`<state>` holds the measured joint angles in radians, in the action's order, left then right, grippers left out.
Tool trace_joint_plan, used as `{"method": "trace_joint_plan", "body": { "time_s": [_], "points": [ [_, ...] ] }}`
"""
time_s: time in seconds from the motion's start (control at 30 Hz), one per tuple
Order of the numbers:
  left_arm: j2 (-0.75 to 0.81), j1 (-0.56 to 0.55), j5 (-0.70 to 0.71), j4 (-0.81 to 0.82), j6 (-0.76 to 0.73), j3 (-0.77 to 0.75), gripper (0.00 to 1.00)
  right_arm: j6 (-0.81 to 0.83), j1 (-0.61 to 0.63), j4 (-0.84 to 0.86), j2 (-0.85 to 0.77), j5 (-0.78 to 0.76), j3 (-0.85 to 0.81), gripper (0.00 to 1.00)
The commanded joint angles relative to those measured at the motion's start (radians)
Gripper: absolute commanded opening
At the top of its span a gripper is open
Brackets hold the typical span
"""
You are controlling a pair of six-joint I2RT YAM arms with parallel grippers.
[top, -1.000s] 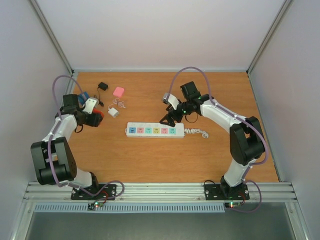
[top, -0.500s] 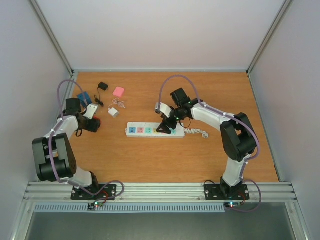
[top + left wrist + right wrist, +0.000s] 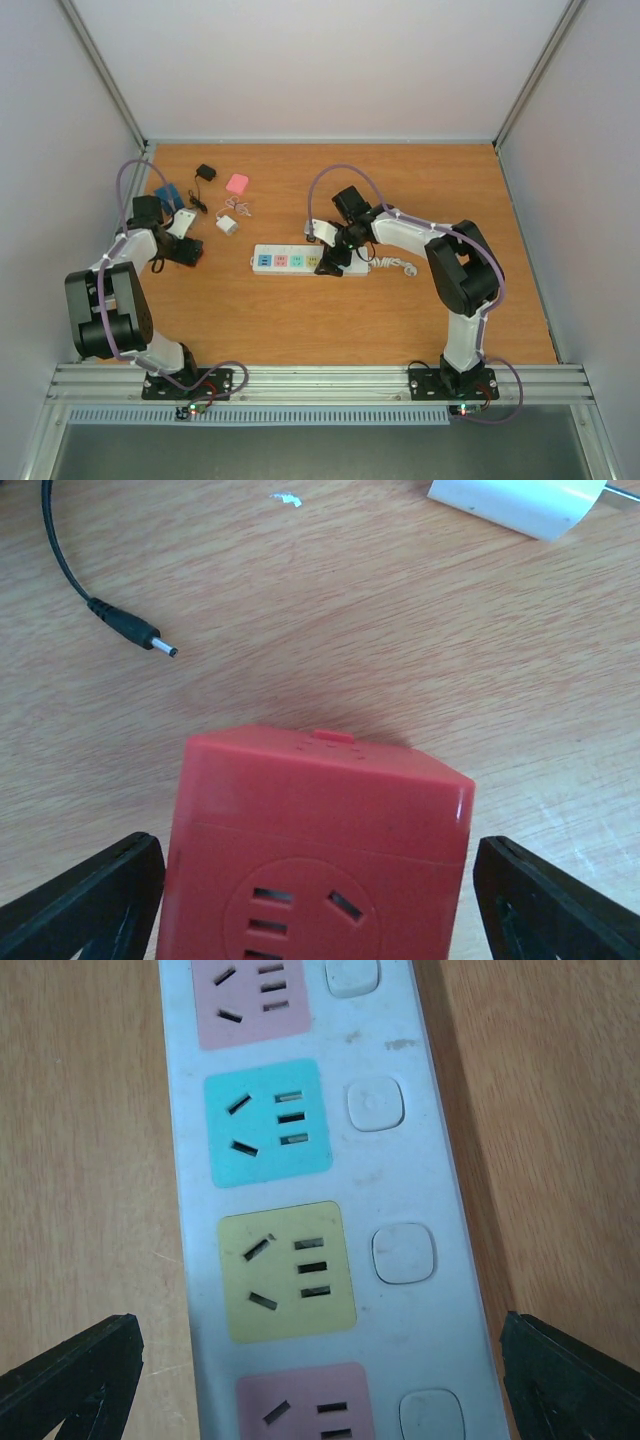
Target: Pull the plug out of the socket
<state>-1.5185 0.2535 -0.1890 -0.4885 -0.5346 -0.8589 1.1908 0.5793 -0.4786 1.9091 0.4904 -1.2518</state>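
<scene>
The right arm folds in toward 10 o'clock, its right gripper (image 3: 330, 262) spread wide and empty astride the socket (image 3: 285, 261) (lying 9-to-3 mid-tabletop (image 3: 300, 330)); at 9 o'clock the left gripper (image 3: 187, 250), jaws parted, flanks a red plug cube (image 3: 320, 810)

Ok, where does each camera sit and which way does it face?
Top external: above and behind the bases, looking down on the table and strip; left arm and right arm show whole.
Left wrist: on the left arm, facing down at a red cube on the table; left end effector tips at the lower corners.
Right wrist: on the right arm, facing slantwise down at the strip; right end effector tips at the lower corners.
Shared: top external and right wrist both see the strip.
</scene>
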Motion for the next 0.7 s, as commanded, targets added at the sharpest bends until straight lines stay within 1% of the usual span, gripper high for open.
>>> {"method": "trace_joint_plan", "body": {
  "time_s": [0.0,0.07,0.17,0.3,0.53,0.67],
  "points": [
    [-0.001,0.006,0.009,-0.035,-0.017,-0.045,0.89,0.052,0.012,0.029,0.018,-0.022,0.005,0.99],
    [0.011,0.006,0.006,-0.048,-0.024,-0.056,0.92,0.065,0.014,0.03,0.026,-0.026,0.007,0.98],
    [0.027,0.006,-0.005,-0.069,-0.029,-0.077,0.99,0.083,0.018,0.043,0.036,-0.044,0.018,0.98],
    [0.041,0.006,-0.026,-0.092,-0.025,-0.108,1.0,0.11,0.025,0.069,0.046,-0.072,0.035,0.98],
    [0.078,0.005,-0.03,-0.11,-0.023,-0.14,1.0,0.121,0.029,0.06,0.073,-0.072,0.03,0.98],
    [0.108,0.006,-0.041,-0.106,-0.031,-0.144,1.0,0.098,0.028,0.06,0.07,-0.083,0.033,0.9]
  ]
}}
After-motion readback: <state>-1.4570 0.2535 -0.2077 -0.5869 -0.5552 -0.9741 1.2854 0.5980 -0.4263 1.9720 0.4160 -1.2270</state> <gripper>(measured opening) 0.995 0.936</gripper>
